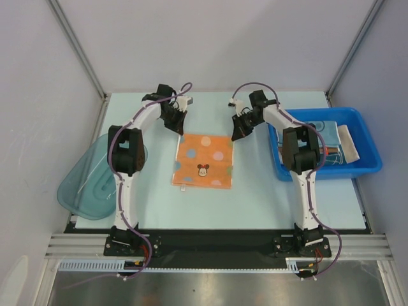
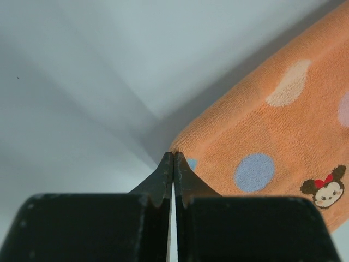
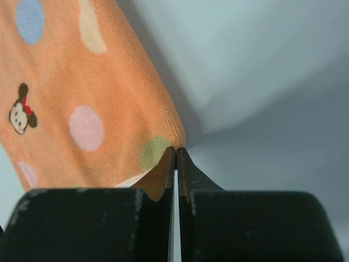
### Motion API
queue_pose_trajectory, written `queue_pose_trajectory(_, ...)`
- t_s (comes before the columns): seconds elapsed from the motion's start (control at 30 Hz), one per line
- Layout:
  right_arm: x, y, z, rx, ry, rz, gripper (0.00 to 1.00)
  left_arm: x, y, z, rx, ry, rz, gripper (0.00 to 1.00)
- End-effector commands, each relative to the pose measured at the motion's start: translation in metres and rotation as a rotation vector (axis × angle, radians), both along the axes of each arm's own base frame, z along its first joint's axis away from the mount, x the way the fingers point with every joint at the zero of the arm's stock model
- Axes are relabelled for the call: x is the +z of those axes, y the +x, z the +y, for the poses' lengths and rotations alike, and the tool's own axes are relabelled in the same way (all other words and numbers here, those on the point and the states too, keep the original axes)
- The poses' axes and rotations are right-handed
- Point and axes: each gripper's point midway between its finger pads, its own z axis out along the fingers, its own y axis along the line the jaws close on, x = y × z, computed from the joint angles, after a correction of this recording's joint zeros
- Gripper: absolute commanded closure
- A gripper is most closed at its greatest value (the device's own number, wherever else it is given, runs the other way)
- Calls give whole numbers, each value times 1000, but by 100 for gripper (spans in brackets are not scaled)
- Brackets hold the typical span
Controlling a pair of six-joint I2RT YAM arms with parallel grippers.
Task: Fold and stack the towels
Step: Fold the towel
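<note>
An orange towel (image 1: 203, 160) with pale dots and a small mouse face lies flat in the middle of the table. My left gripper (image 1: 178, 129) is at its far left corner, and in the left wrist view the jaws (image 2: 173, 155) are pressed together right on that corner of the towel (image 2: 272, 142). My right gripper (image 1: 237, 135) is at the far right corner, its jaws (image 3: 175, 150) likewise shut on the edge of the towel (image 3: 82, 98). More towels (image 1: 331, 141) lie in a heap in the blue bin.
The blue plastic bin (image 1: 370, 137) stands at the right, just beside the right arm. A translucent teal tub (image 1: 89, 185) lies at the left edge of the table, partly under the left arm. Grey walls close in the back and sides.
</note>
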Motion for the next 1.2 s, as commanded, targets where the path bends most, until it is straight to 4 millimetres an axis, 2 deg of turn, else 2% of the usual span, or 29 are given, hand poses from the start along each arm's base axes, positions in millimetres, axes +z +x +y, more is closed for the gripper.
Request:
queue_pose_trajectory(0.0, 78, 11, 1, -2, 47, -221, 100, 56, 2, -6, 1, -47, -124, 100)
queue_pose_trajectory(0.07, 83, 3, 0, 6, 21, -245, 100, 68, -3, -3, 2, -45, -149, 100)
queue_pose_trajectory(0.1, 94, -1, -2, 3, 9, -270, 100, 65, -11, -2, 2, -41, -134, 100)
queue_pose_trajectory(0.13, 86, -10, -5, 0, -22, -253, 100, 66, -13, -1, 4, -44, -141, 99)
queue_pose_trajectory(0.17, 85, -15, -5, -2, -36, -256, 100, 67, -16, -1, 2, -51, -145, 100)
queue_pose_trajectory(0.2, 87, -23, 0, 4, -45, -261, 100, 81, -21, -2, 7, -67, -171, 100)
queue_pose_trajectory(0.23, 89, -33, -3, 0, -60, -264, 100, 72, -30, -1, 8, -68, -154, 100)
queue_pose_trajectory(0.27, 91, -38, 0, -6, -64, -266, 100, 83, -36, -1, 10, -72, -173, 100)
queue_pose_trajectory(0.3, 91, -44, 1, -6, -72, -268, 100, 84, -41, 0, 7, -72, -174, 100)
queue_pose_trajectory(0.33, 102, -53, 3, -7, -80, -291, 100, 76, -51, 1, 9, -70, -157, 100)
queue_pose_trajectory(0.37, 93, -64, 3, -7, -94, -275, 100, 75, -57, 2, 8, -70, -155, 100)
queue_pose_trajectory(0.4, 94, -71, 3, -19, -100, -276, 100, 72, -70, 6, 11, -64, -145, 100)
queue_pose_trajectory(0.43, 106, -78, 8, -20, -89, -308, 100, 70, -75, 6, 14, -65, -145, 100)
queue_pose_trajectory(0.47, 97, -89, 6, -23, -102, -287, 100, 69, -81, 8, 17, -64, -142, 100)
queue_pose_trajectory(0.5, 96, -94, 6, -29, -107, -290, 100, 58, -96, 10, 27, -63, -106, 100)
queue_pose_trajectory(0.53, 97, -98, 11, -40, -99, -292, 100, 68, -98, 8, 30, -75, -144, 100)
queue_pose_trajectory(0.57, 101, -106, 10, -45, -97, -296, 100, 69, -104, 8, 32, -77, -148, 100)
queue_pose_trajectory(0.6, 91, -115, 8, -49, -114, -275, 100, 60, -116, 8, 43, -76, -120, 100)
queue_pose_trajectory(0.67, 93, -126, 13, -59, -99, -278, 100, 64, -124, 11, 63, -80, -126, 100)
queue_pose_trajectory(0.7, 83, -135, 11, -62, -111, -259, 100, 57, -133, 13, 78, -78, -99, 100)
queue_pose_trajectory(0.73, 82, -138, 12, -70, -113, -252, 100, 59, -138, 13, 86, -80, -104, 100)
queue_pose_trajectory(0.9, 62, -164, 12, -70, -129, -191, 100, 42, -163, 8, 102, -65, -23, 100)
queue_pose_trajectory(1.0, 57, -172, 15, -65, -128, -178, 100, 33, -173, 4, 101, -46, 20, 100)
queue_pose_trajectory(1.17, 50, -181, 17, -67, -134, -159, 100, 20, -181, 7, 118, 17, 53, 100)
